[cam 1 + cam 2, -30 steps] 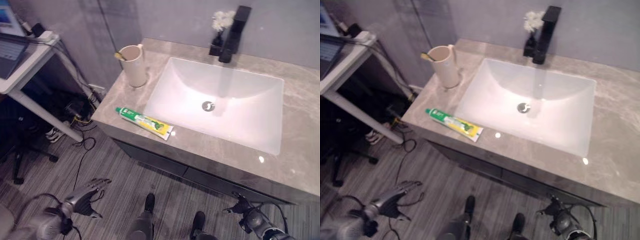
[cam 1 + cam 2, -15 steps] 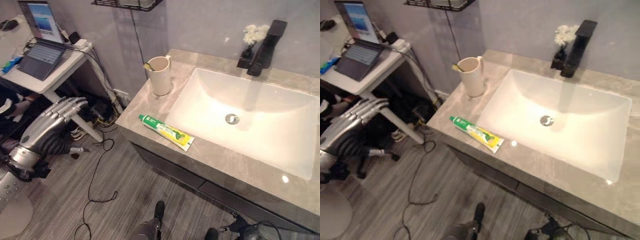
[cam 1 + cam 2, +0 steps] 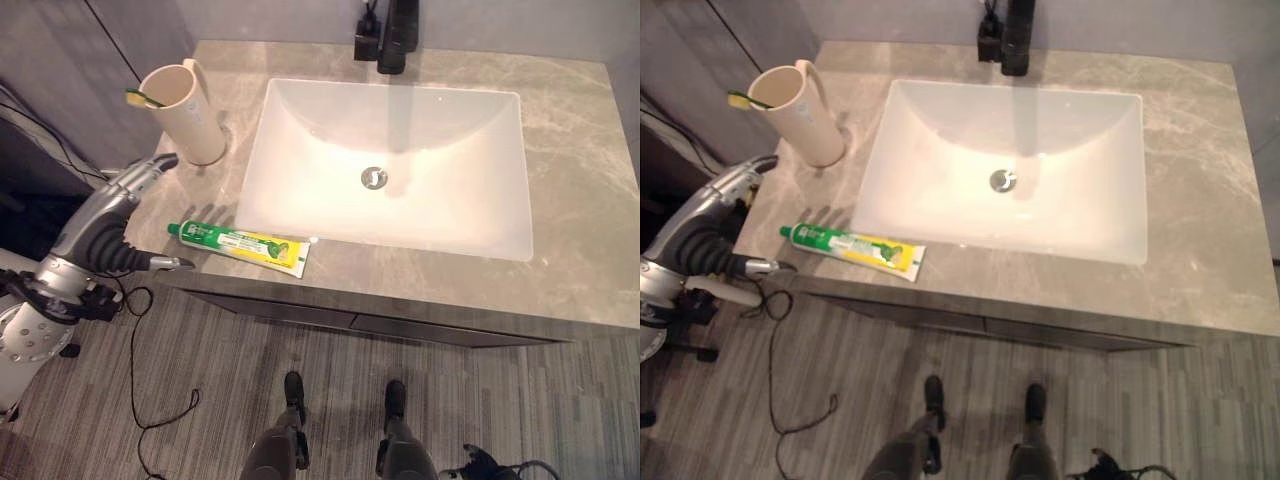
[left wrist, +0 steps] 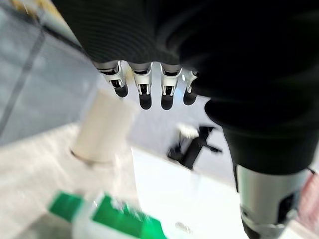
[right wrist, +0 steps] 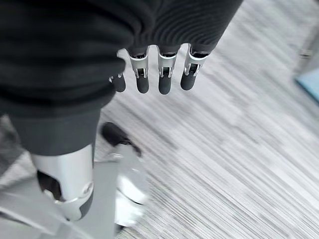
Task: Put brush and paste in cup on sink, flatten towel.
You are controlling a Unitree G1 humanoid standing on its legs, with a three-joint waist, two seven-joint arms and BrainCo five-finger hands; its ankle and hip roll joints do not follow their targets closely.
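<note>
The brush (image 3: 143, 98) is already seen in the cup (image 3: 188, 112); the paste (image 3: 240, 242) lies untouched beside the sink (image 3: 390, 215). The left hand (image 3: 112, 215) is held open, empty; the right hand (image 5: 149, 69) is likewise open.

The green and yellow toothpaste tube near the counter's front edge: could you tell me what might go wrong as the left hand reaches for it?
The green and yellow toothpaste tube lies close to the grey stone counter's front edge, so a nudge from the open left hand could push it onto the floor. The tall cream cup, already holding a toothbrush, stands just beyond the hand; a careless sweep might tip it.
</note>
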